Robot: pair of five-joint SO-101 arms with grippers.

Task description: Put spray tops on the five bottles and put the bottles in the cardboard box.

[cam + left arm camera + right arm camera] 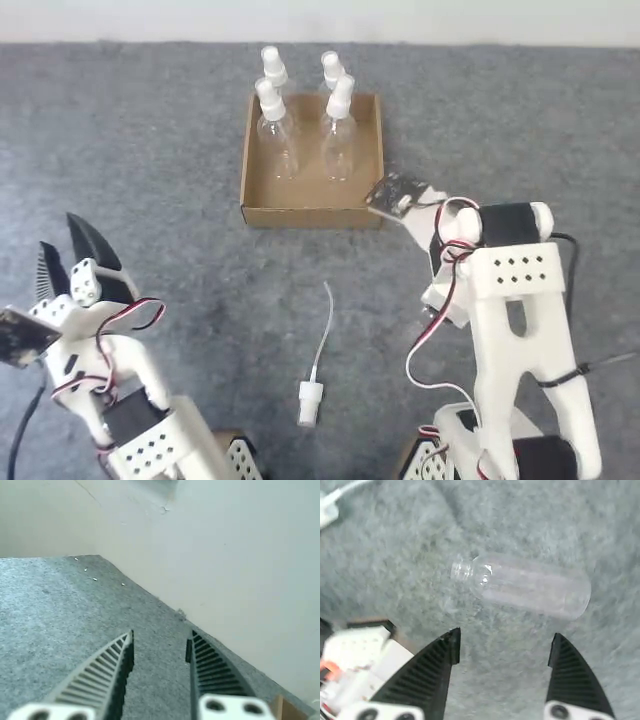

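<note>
1. The surface [150, 130] is covered in grey carpet, with a pale wall [225, 555] behind its far edge.
2. The cardboard box [310, 213] sits open at the far middle of the surface. Four bottles [276, 135] stand upright inside it, against its far wall, and each one has a white spray top on.
3. My right wrist camera shows the fifth bottle [525, 585] lying on its side on the carpet, clear, with its neck bare.
4. The loose spray top [311, 400] lies on the carpet on the near side, between my two arms, well apart from the box. Its thin tube points toward the box.
5. The right pincer [506, 635] hovers over the lying bottle with its jaws partly open and nothing in them. The arm's wrist is just beside the box's near right corner.
6. The left pincer [161, 634] is raised at the near left, aimed at the wall. Its jaws are parted moderately and it holds nothing.
</note>
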